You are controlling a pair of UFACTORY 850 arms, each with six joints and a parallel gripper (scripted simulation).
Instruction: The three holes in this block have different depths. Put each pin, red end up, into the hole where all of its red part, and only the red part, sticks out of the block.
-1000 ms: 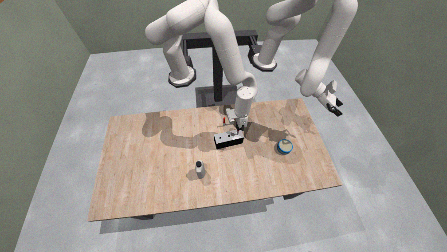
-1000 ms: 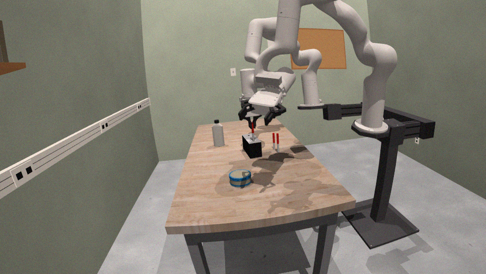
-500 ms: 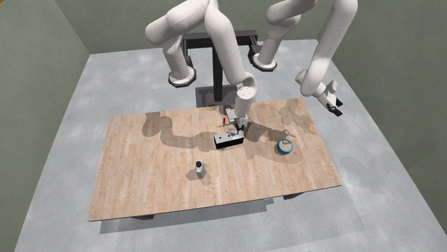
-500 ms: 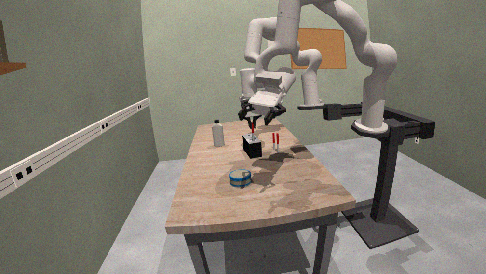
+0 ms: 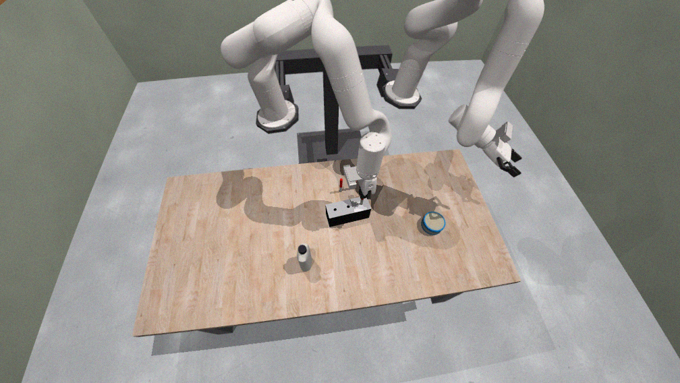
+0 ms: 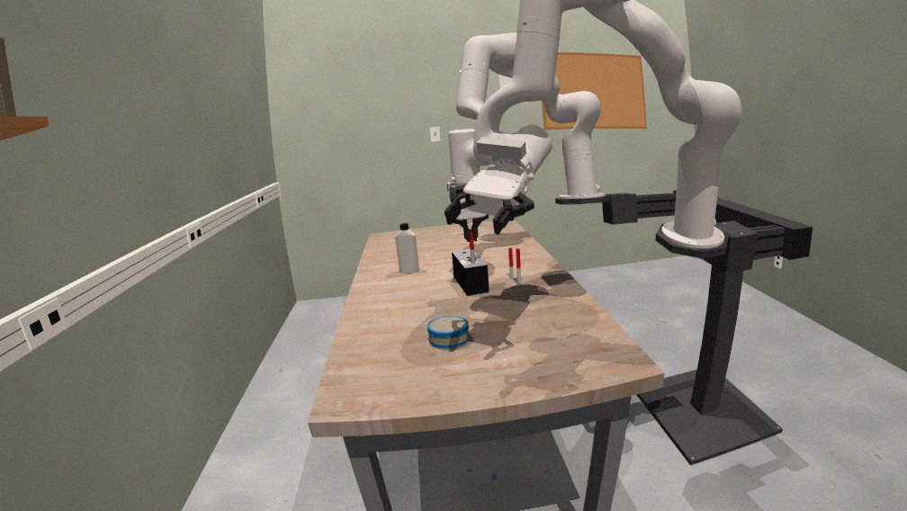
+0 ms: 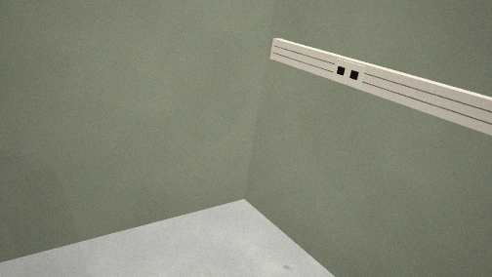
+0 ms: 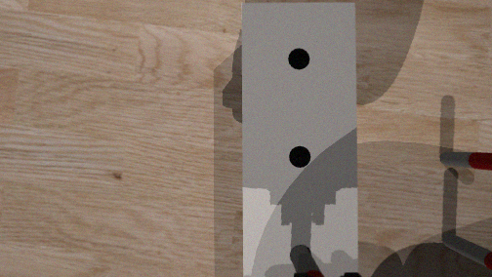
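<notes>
Pincer [image 5: 363,195] [image 6: 471,236] gripping pin [image 6: 471,246], pin's lower tip unclear, third hole hidden

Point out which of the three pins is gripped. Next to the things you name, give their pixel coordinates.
The pin [image 5: 361,201] [image 6: 471,255] [image 8: 304,260] in the right end effector [image 5: 363,195] [image 6: 470,237] [image 8: 327,275], above one end of the block [image 5: 349,218] [image 6: 469,276] [image 8: 273,107]. The other two pins [image 5: 341,183] [image 6: 510,256] [image 8: 457,160] stand ungripped beside the block.

Open approach lies over two uncovered holes in the block [image 5: 349,212] [image 6: 470,273] [image 8: 322,98]; the right gripper [image 5: 363,195] [image 6: 470,236] and its pin [image 6: 471,247] [image 8: 307,263] obstruct the end. Two upright pins [image 6: 515,264] stand near one long side.
</notes>
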